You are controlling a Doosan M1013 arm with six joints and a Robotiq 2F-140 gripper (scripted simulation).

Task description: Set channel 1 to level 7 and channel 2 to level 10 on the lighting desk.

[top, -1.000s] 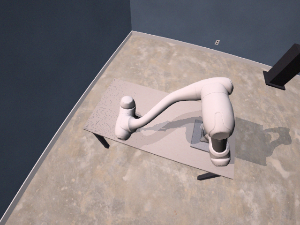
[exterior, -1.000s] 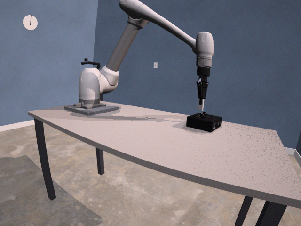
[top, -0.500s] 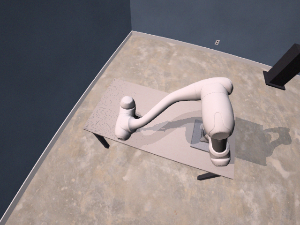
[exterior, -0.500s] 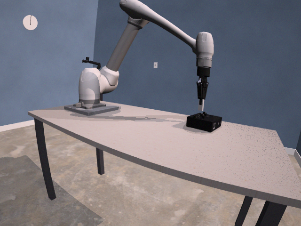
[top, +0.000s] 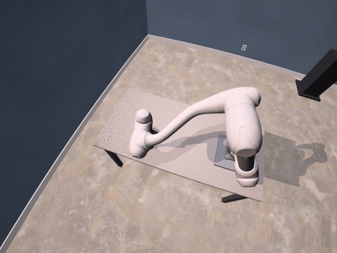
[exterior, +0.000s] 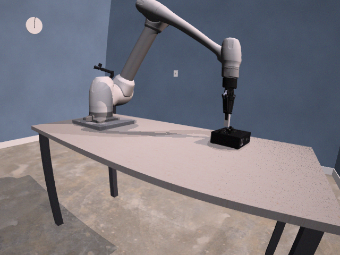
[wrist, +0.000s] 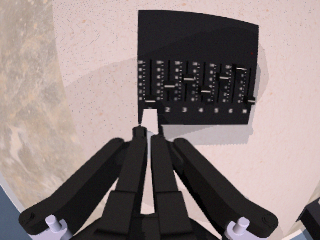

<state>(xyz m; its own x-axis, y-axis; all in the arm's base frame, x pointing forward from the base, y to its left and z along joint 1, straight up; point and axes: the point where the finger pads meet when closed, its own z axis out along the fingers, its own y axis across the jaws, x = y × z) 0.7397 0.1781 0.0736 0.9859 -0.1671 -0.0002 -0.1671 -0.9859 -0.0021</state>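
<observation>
Risk first: we have the tool (wrist: 148,135) pinched shut on a pale stick, its end serving as one narrow poking tip, hanging just above the near-left edge of the lighting desk (wrist: 198,34). From the wrist view the tip lines up with the leftmost fader slot (wrist: 143,83), which we judge to be channel 1, since the slots beside it are labelled from 2 up.

Lighting desk is a small black box on the tabletop (exterior: 170,164), well apart from the arm's base plate (exterior: 79,122), out at the far reach of the arm. Its row of faders sits along the side nearest the tool, with caps at mixed heights; the slot just beside the leftmost one (wrist: 160,83) would be channel 2.

What could go wrong, as we read it:
- Slots are packed tight, so a tip coming down slightly off toward the desk's middle could nudge the neighbour cap, or later the ones meant to stay put.
- The stick's tip only pushes, it does not grip. A cap could slip off the tip mid-slide and stop short of level 7, or overshoot it.
- Pushing too hard along the slot could shove the whole desk across the tabletop, since nothing visibly anchors it.
- Level marks are too small to read, so the stop point is hard to confirm.
</observation>
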